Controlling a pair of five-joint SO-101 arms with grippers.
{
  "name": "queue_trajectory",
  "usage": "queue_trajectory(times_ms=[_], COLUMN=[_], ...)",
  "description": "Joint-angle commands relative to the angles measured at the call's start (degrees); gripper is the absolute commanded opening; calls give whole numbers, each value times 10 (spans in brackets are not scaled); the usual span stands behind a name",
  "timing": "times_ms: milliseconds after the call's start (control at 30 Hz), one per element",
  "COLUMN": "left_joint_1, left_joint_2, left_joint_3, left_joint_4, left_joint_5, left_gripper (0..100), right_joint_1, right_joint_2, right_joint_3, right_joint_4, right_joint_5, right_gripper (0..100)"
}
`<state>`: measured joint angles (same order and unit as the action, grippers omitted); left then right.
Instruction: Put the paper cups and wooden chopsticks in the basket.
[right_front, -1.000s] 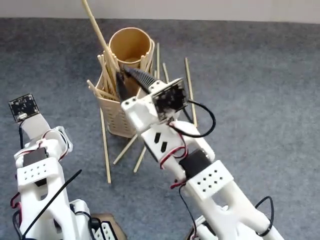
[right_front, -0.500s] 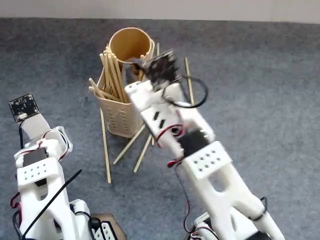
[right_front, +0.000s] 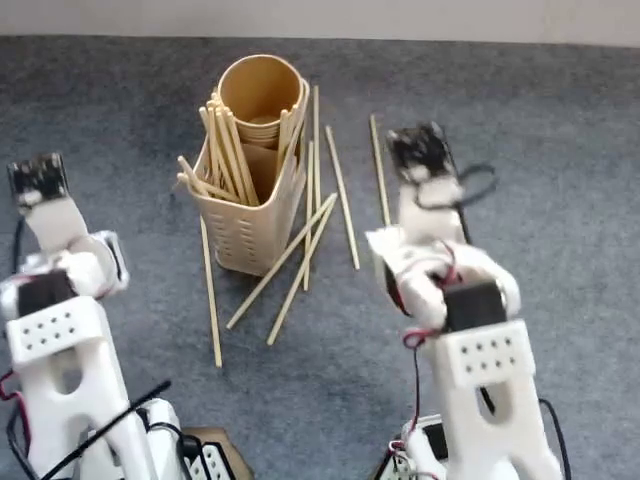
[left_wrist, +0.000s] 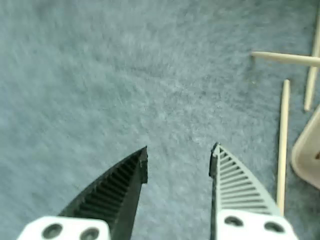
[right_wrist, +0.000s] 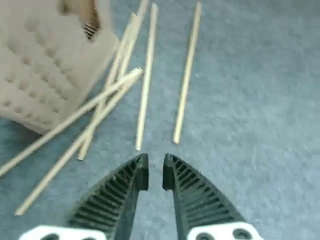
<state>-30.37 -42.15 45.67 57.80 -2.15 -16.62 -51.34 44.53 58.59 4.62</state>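
- A beige perforated basket (right_front: 238, 238) stands on the grey tabletop (right_front: 550, 150), between the two arms and further back
- A stack of nested paper cups (right_front: 262, 92) sits in the far end of the basket, with the open mouth of the top cup well above the rim
- A bundle of wooden chopsticks (right_front: 225, 150) leans inside the basket in front of the cups, ends poking out past the rim; a few more stand wedged between the cups and the wall on the right arm's side
- Loose chopsticks (right_front: 342, 200) lie on the tabletop beside the basket on the right arm's side, two of them (right_front: 290, 262) slanting against its wall, one (right_front: 380, 170) apart from the rest
- Another single stick (right_front: 210, 295) lies on the other side, running out from the basket's foot
- The left arm (right_front: 60, 330) is well clear of the basket; its jaws are spread wide above bare tabletop, holding nothing
- The right arm (right_front: 450, 300) is near the loose sticks; its jaws are only a sliver apart, empty, the tips just short of the ends of two sticks
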Motion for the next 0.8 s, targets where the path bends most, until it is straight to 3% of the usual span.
queue_trajectory(times_ms=[0, 133, 467, 767], left_joint_1=[7, 7, 27, 91], left_joint_2=[41, 149, 344, 458], left_joint_3=[-151, -308, -632, -742], left_joint_4=[90, 191, 337, 375], left_joint_5=[-37, -57, -32, 22], left_gripper=[214, 214, 211, 213], right_joint_1=[10, 9, -13, -21], right_joint_2=[-124, -238, -489, -534], right_joint_3=[188, 345, 497, 544], right_joint_4=[-94, -145, -149, -149], right_joint_5=[-4, -4, -4, 28], right_gripper=[63, 63, 63, 63])
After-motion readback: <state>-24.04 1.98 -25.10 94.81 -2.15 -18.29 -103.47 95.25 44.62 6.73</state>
